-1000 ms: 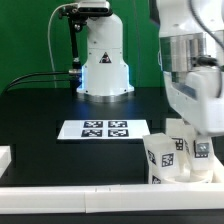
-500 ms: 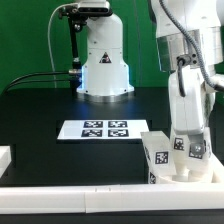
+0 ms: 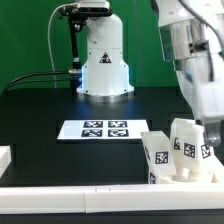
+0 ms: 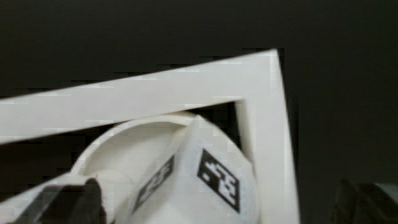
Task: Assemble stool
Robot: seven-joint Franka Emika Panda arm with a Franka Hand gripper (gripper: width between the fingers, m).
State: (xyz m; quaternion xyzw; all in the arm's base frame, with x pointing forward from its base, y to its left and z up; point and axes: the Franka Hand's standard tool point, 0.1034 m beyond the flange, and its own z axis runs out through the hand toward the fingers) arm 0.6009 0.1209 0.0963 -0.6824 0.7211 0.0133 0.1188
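Observation:
The stool's chunky white legs stand upright close together at the exterior view's lower right, one [image 3: 160,156] nearer the middle and one [image 3: 190,148] beside it, both showing black-and-white tags. They rise from a low white base [image 3: 178,176] that I take for the seat disc, mostly hidden. My gripper [image 3: 208,132] hangs just above and to the right of the legs, open and holding nothing. In the wrist view a tagged leg [image 4: 214,180] lies between the dark fingertips [image 4: 64,204], clear of both, with my gripper [image 4: 214,212] open around it.
Long white border rails run along the front edge [image 3: 90,198] and meet at a corner [image 4: 263,80] by the legs. The marker board [image 3: 105,129] lies flat mid-table. The arm's white base [image 3: 105,60] stands at the back, cables trailing left.
The jaws have gone from shut on the right-hand leg to wide open. The arm has lifted and swung toward the exterior view's right, leaving the leg standing upright.

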